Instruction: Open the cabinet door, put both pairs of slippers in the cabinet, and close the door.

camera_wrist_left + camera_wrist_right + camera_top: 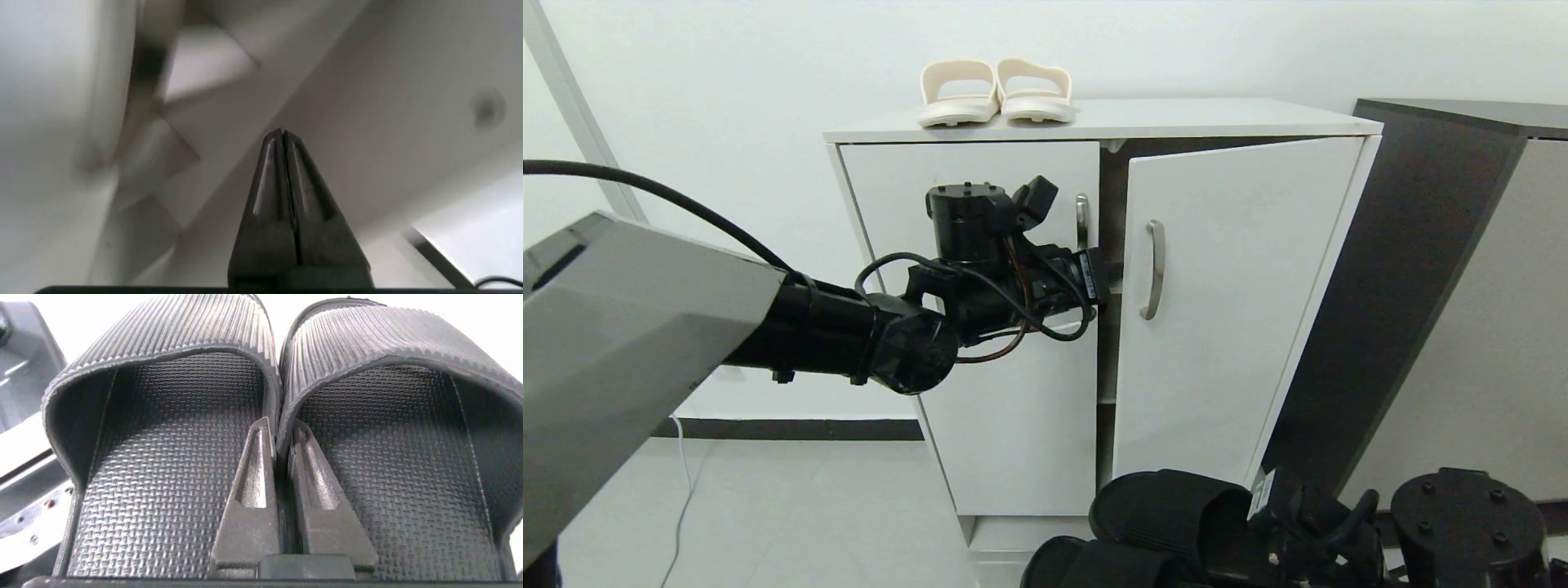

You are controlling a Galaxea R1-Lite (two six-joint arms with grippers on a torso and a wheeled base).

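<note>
Two pairs of slippers need to go in. My right gripper [279, 429] pinches the black slippers [163, 457] by their inner sides, low in front of the cabinet [1094, 122]. The white slippers [996, 94] sit on the cabinet top, toward its left edge. My left gripper [283, 139] has its fingers pressed together on nothing, poked into the gap beside the right door [1225, 327], which is open a little. I think I am opening the door. Next I must push it wide, so the black pair fits through.
</note>
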